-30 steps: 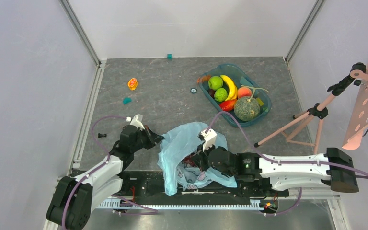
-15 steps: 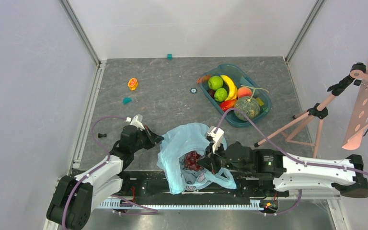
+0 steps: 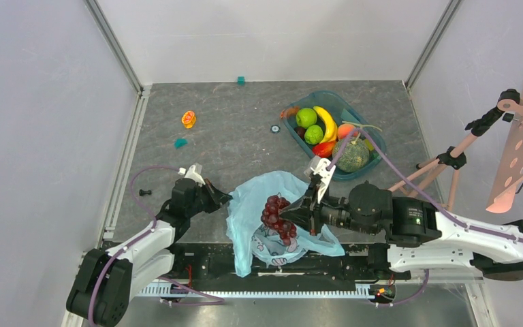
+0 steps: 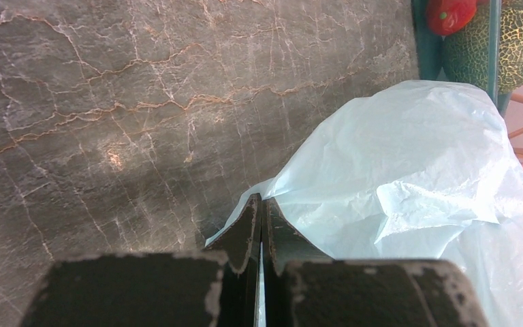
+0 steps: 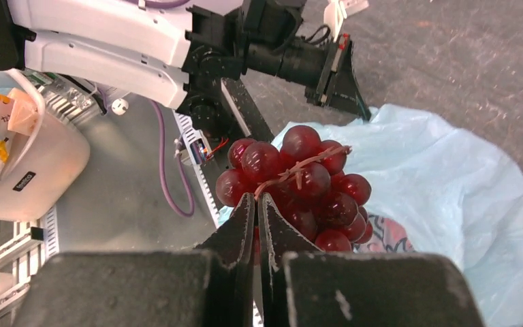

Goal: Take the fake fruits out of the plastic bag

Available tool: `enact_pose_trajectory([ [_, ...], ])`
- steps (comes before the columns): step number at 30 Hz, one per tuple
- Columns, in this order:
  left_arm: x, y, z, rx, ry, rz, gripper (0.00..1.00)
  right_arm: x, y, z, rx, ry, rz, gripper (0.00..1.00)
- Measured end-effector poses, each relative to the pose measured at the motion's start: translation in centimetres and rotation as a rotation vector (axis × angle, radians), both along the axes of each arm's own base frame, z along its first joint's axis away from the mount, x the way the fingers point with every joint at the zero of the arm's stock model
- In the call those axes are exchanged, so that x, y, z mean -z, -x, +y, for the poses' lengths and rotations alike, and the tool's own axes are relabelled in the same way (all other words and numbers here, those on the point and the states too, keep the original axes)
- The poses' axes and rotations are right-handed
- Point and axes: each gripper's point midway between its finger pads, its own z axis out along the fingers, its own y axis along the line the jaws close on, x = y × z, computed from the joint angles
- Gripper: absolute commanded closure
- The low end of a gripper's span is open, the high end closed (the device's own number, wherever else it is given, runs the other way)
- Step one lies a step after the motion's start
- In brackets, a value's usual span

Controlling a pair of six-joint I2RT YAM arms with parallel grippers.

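Note:
The light-blue plastic bag [image 3: 255, 204] lies crumpled at the near table edge; it also shows in the left wrist view [image 4: 408, 170] and the right wrist view [image 5: 463, 197]. My left gripper [image 3: 225, 198] [image 4: 259, 204] is shut on the bag's left edge. My right gripper [image 3: 287, 214] [image 5: 257, 199] is shut on the dark purple grape bunch [image 3: 276, 214] [image 5: 299, 184] and holds it above the bag. The netted melon [image 3: 351, 153], two green apples [image 3: 306, 118] and the peach [image 3: 345, 130] lie in the teal tray [image 3: 374, 158].
The tray also holds a yellow banana [image 3: 326, 122] and a red pepper [image 3: 322, 149]. A pink stand [image 3: 442, 163] leans at the right. Small orange [image 3: 188, 119] and teal [image 3: 180, 142] bits lie at the far left, and a teal cube [image 3: 241, 80] by the back wall.
My right gripper has risen out of the bag, lifting the grape bunch clear. The left gripper has stayed shut on the bag's edge.

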Motion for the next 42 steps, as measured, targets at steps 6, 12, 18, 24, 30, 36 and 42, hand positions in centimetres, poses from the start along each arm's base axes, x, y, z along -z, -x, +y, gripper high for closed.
enact_pose_trajectory([
  [6,0.1,0.0,0.1,-0.002,-0.003,0.004,0.98,-3.3,-1.8,1.4,0.049,0.043,-0.083,1.00],
  [12,0.1,0.0,0.0,-0.002,-0.002,0.004,0.98,-5.8,-6.6,1.4,0.211,0.067,-0.145,1.00],
  [18,0.1,0.1,0.0,0.003,0.001,0.006,0.98,-4.1,-15.9,0.1,0.414,0.183,-0.140,1.00],
  [24,-0.3,0.3,-0.1,0.011,0.009,0.000,0.98,-0.7,-24.4,-4.8,0.590,0.287,-0.069,1.00],
  [30,-0.8,0.4,-0.3,0.018,0.019,-0.018,0.98,-0.6,-28.9,-11.3,0.759,0.293,-0.046,1.00],
  [36,-0.8,0.5,-0.2,0.019,0.018,-0.013,0.98,0.7,-31.0,-15.5,0.840,0.302,-0.025,1.00],
  [42,-0.8,0.7,-0.4,0.030,0.023,-0.010,0.98,4.5,-31.6,-16.2,0.816,0.344,0.045,1.00],
])
